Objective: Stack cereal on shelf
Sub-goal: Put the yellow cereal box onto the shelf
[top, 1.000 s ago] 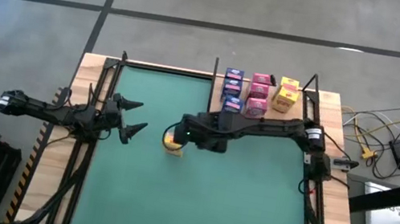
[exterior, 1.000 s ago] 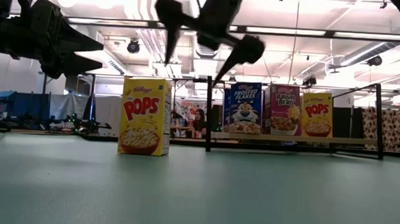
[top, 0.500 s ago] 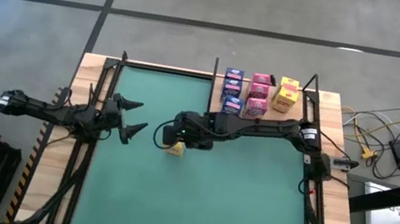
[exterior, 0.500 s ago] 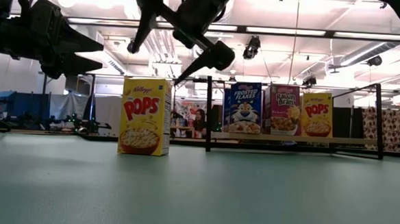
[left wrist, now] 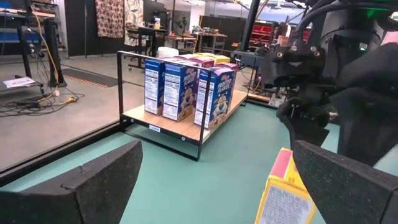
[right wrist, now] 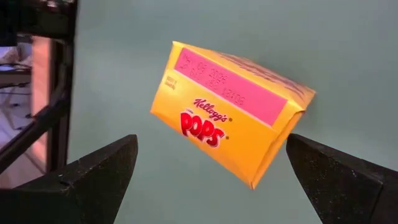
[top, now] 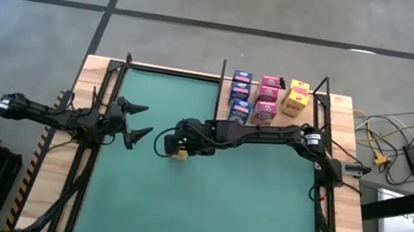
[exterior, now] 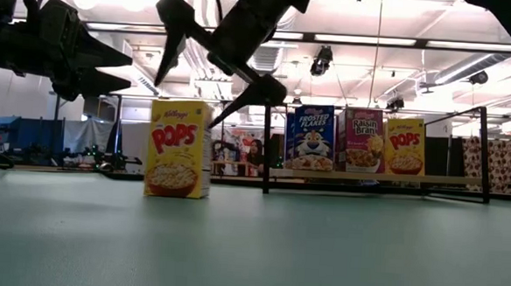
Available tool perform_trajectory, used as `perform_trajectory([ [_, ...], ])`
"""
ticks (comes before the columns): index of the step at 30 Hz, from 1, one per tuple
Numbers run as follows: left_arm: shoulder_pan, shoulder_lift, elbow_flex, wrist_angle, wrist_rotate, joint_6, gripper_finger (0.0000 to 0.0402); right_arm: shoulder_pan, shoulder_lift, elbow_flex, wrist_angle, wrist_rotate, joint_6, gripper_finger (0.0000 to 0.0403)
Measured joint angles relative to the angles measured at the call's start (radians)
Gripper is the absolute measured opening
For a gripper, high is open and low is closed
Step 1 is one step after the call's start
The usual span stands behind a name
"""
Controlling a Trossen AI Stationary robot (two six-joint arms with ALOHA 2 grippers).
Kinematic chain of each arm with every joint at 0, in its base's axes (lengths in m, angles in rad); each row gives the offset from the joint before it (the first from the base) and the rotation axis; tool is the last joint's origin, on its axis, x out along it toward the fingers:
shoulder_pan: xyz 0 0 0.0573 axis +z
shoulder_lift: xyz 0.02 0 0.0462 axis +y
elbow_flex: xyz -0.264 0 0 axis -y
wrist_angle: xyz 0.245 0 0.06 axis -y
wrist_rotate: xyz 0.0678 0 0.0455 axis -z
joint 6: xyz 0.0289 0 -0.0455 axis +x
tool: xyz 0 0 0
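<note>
Glossy cardboard cereal (exterior: 178,149); light-wood shelf (left wrist: 186,127), black metal posts.

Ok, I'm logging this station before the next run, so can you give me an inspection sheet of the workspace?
Surface: green mat on a wood-edged table.
Job's things: yellow cardboard Pops cereal box upright on the mat; blue, pink and yellow cereal boxes standing on the light-wood shelf with black posts.
Clutter: nothing seen.
Grippers: right end effector open above the Pops box, not gripping it; left end effector open, waiting at the mat's left side.
Cables: yellow and black leads on the floor right of the table.
Surroundings: workshop room, equipment racks.
</note>
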Motion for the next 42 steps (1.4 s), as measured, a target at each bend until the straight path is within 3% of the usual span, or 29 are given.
perform_trajectory([
  [18,0.000,0.008,0.000,-0.001,0.000,0.000,0.0399,0.002,0.015,0.000,0.003,-0.003,-0.092,0.0400],
  [25,0.000,0.009,0.000,-0.001,0.000,0.000,0.0399,0.018,-0.023,0.000,-0.066,-0.002,-0.323,0.0400],
  [33,0.000,0.011,0.000,0.001,0.000,0.000,0.0399,0.019,-0.042,0.000,-0.091,0.003,-0.701,0.0400],
  [42,0.000,0.013,0.000,0.000,0.000,0.000,0.0399,0.016,-0.042,0.000,-0.116,0.103,-0.984,0.0400],
])
